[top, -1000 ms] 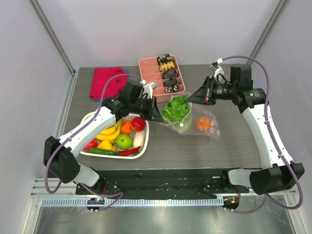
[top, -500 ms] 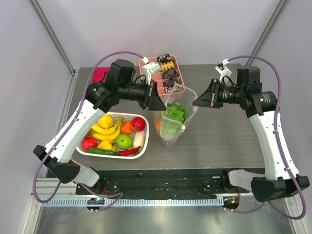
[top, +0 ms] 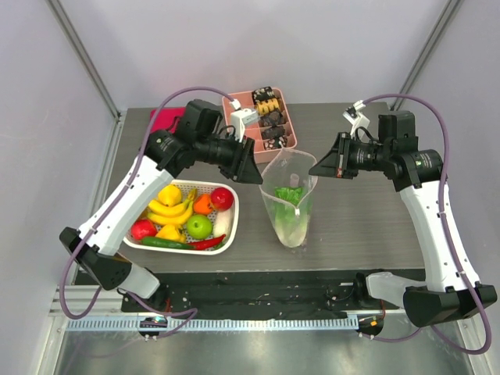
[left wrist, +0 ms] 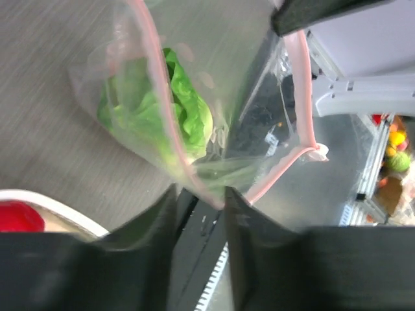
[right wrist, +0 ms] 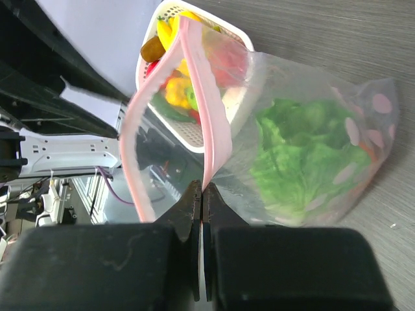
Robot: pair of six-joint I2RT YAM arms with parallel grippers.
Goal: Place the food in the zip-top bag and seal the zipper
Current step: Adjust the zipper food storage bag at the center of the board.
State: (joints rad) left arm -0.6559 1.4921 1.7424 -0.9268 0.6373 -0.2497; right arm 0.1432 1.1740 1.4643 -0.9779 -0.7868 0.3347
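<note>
The zip-top bag (top: 299,226), thin clear plastic printed with pale round dots, hangs upright near the middle of the tabletop, between both arms. Its mouth gapes in a rounded loop edged by the zipper (right wrist: 217,116), a narrow pale-pink strip. Crinkled green lettuce (top: 291,199) sits low inside. The left gripper (left wrist: 201,194) has its black fingers opening at the rim, a slim gap showing between them. The right gripper (right wrist: 202,188) is pinched flat on the opposite side of the strip. Toward the front-left corner, a white mesh basket (top: 211,183) holds glossy toy produce, including yellow bananas (top: 168,209) and a round green apple (top: 198,226). The tabletop (top: 359,226) is dark woodgrain.
</note>
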